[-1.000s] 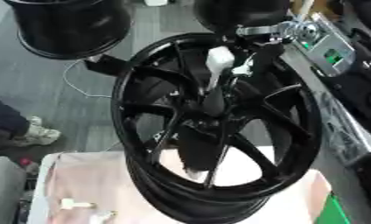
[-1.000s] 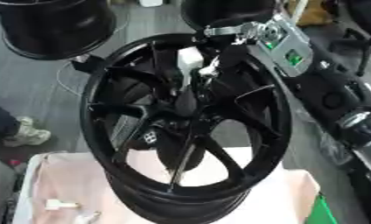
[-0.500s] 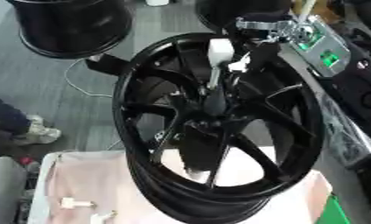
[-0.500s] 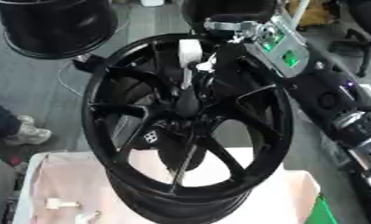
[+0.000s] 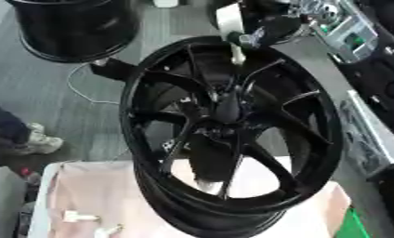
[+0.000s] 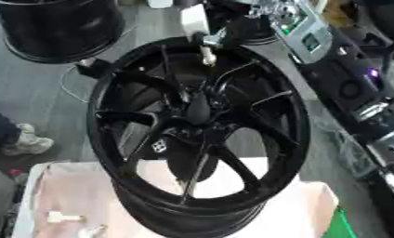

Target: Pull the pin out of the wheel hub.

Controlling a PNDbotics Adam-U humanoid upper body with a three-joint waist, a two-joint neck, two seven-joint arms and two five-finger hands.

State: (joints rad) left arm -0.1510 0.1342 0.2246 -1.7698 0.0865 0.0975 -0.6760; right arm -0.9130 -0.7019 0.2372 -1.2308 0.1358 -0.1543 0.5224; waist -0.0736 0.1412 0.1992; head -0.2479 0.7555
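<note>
In the left eye view, a black alloy wheel hub (image 5: 233, 135) is lying flat on a pale cloth-covered table (image 5: 78, 190), its spoked face turned toward the camera. The right hand (image 5: 261, 25) is hanging above the rim's top, fingers curling around a white pin (image 5: 229, 28). The pin's long axis is running roughly up and down, its lower tip pointing at the hub.

In the right eye view, 2 small white pieces (image 6: 62, 217) are lying on the cloth, lower left.
</note>
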